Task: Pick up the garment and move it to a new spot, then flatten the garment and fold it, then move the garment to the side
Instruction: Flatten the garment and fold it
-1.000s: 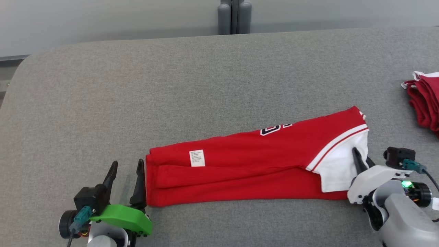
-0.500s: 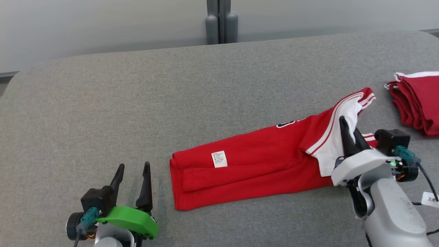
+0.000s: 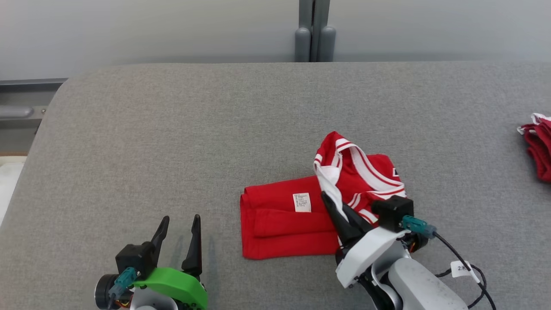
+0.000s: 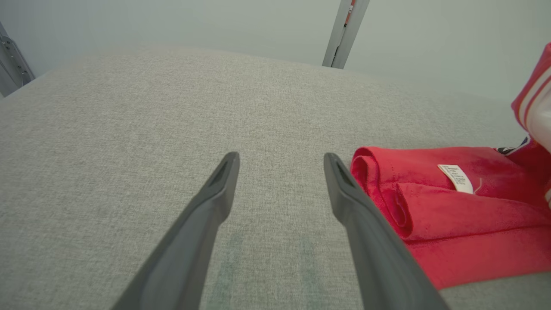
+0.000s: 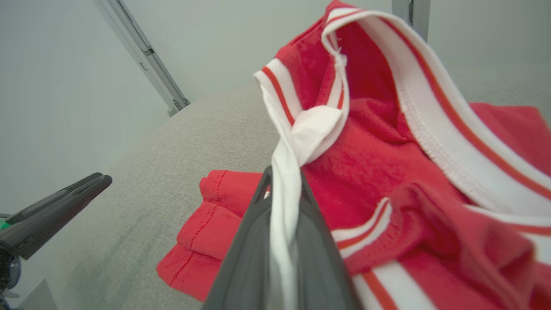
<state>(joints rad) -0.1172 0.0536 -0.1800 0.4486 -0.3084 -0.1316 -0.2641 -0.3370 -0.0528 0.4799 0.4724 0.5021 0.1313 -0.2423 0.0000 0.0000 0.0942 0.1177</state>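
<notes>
Grips a white strip of the red jersey (image 3: 280, 224) in the right gripper (image 3: 327, 197) — jaws all but closed, with the cloth squeezed thin between the two dark fingers (image 5: 252, 249). Holds that end raised and over the lower half, most likely to bring the collar end onto the hem end and halve the length. Hence the bunched loop of ribbed red-and-white trim standing above the fingertips. Judged mid-fold, with nothing laid down or let go yet.

Sits low at the near left as the left gripper (image 3: 181, 218), jaws spread wide and holding nothing. Points up the table near the jersey's left end, apart from it. Probably set there to stay clear of the fold, or to be ready to pin that edge.

Lies a little right of centre on the grey padded table (image 3: 172, 129), toward the near edge. Looks already narrowed lengthwise, with flat stacked layers below, a rolled hem at the left end and a white care label (image 3: 301, 202) face up on top. Soft bright-red knit, with a white panel and white bands carrying thin red stripes. Crumpled at the upper part, off the surface and draped from the grip.

Well apart at the far right edge, another red-and-white garment pile (image 3: 538, 146) — presumably where finished pieces go.
</notes>
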